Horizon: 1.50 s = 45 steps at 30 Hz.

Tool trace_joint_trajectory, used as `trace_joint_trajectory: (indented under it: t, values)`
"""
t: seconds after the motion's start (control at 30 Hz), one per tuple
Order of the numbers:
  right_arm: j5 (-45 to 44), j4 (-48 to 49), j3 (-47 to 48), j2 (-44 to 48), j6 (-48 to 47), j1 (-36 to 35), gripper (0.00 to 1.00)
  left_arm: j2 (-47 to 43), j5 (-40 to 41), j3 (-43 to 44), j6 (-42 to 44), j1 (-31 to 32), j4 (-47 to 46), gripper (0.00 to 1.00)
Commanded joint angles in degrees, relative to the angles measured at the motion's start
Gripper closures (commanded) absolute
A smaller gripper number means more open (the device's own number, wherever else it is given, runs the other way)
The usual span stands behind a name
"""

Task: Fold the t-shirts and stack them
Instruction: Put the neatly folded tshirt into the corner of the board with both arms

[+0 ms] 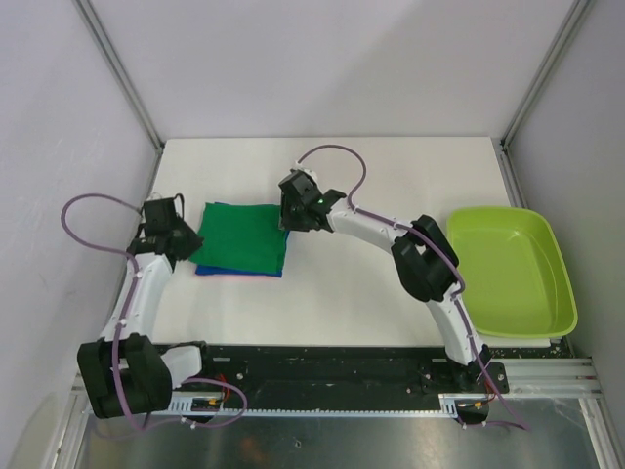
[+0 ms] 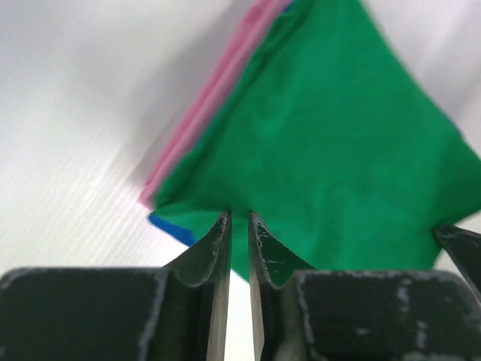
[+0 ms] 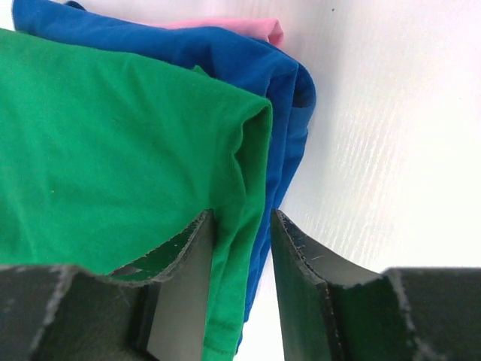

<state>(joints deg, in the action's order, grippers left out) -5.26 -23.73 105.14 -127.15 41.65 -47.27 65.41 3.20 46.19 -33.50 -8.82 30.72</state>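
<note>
Green tee [image 1: 242, 234] lies folded flat on top of the blue tee [image 1: 237, 271], both in one stack on the white desk [image 1: 371, 283], left of centre. Blue shows only as a thin strip along the near edge & at the corners. A separate pink cloth [image 2: 203, 113] peeks out under the blue on one side.

Left fingers [image 2: 214, 252] sit at the stack's left side, tips right at the green tee's edge. They're nearly together, w/ just a thin slit btwn them. No cloth is pinched at the tips.

Right fingers [image 3: 188, 259] are at the stack's right edge. They stand apart and straddle the folded edge: green fold and a bit of blue run btwn them. One finger rests against the green. The other is clear of the cloth, w/ a sliver of desk showing beside the blue. Not clamped.

Lime-green tub [image 1: 508, 269] sits at the desk's right side, well apart from the stack, beyond the right arm's elbow.
</note>
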Motion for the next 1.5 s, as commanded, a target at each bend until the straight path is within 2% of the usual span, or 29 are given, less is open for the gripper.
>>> trace_joint_trajectory:
  t: [0.0,0.23,0.4,0.53,0.73,0.97,1.1,1.47]
  values:
    - [-0.2,-0.7,-0.2,7.2,-1.4,0.8,0.59,-1.4,-2.0,6.3,2.7,5.5,0.1,0.81]
    - [0.1,1.2,-6.3,14.6,-0.7,4.8,0.57,5.6,-2.3,12.9,3.6,17.9,0.4,0.75]
    - [0.8,2.2,-11.4,18.7,-0.4,8.5,0.57,14.0,-4.0,19.0,7.0,26.5,0.3,0.69]
    - [1.0,2.5,-16.1,21.9,-0.2,12.0,0.56,21.6,-3.5,23.6,7.8,33.2,0.3,0.59]
    - [0.5,2.2,-22.7,27.3,-1.1,17.2,0.55,34.4,3.1,32.7,11.5,41.1,0.3,0.43]
    - [0.1,1.0,-27.1,31.6,-2.4,21.6,0.54,47.4,5.1,41.1,16.5,42.6,0.9,0.40]
    - [0.3,0.9,-29.0,33.4,-3.1,23.6,0.54,51.8,6.4,42.3,15.5,42.7,0.9,0.40]
    - [1.6,2.1,-32.6,34.9,-3.5,25.7,0.54,51.2,11.3,35.9,9.5,39.9,1.0,0.41]
